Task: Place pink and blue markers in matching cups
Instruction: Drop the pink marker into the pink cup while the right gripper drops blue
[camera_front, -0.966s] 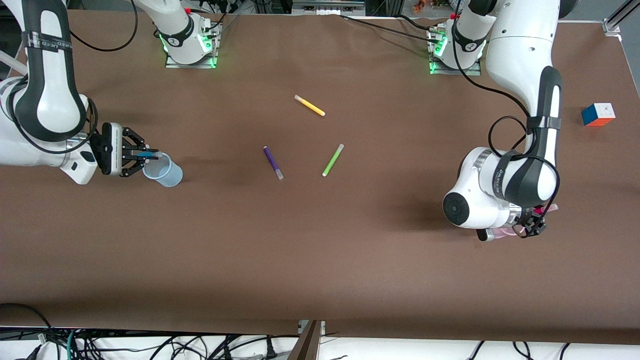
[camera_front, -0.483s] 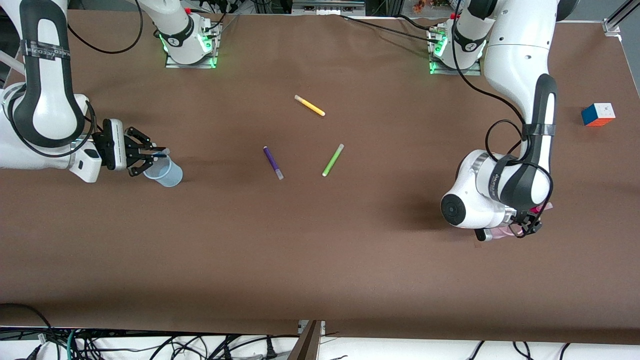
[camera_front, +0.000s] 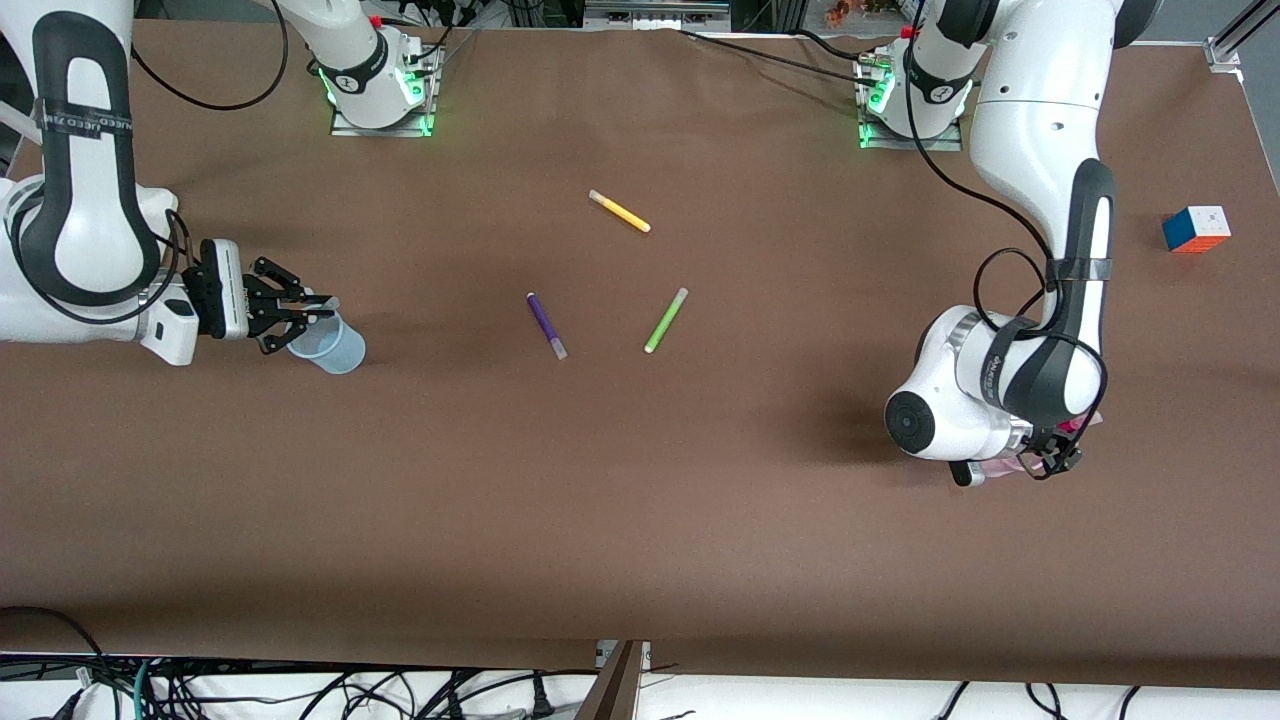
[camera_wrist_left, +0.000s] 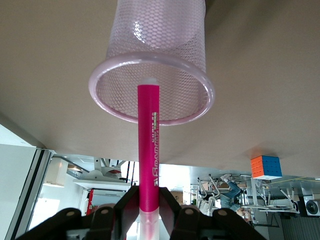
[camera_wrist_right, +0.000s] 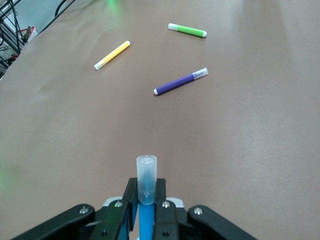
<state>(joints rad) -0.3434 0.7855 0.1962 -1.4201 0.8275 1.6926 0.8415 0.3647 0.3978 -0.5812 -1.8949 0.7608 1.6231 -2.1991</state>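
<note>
Pink marker (camera_wrist_left: 148, 150) clamped between left jaws; blue marker (camera_wrist_right: 145, 200) between right jaws.

The front camera sits high, facing both robots across the counter (camera_front: 640, 500). The left wrist camera looks close along its hand (camera_wrist_left: 149, 212) into the pink cup (camera_wrist_left: 155, 65). The right wrist camera looks past its hand (camera_wrist_right: 146, 210) over the counter, sharing the purple marker (camera_wrist_right: 180, 81) (camera_front: 546, 325) with the front view.
</note>
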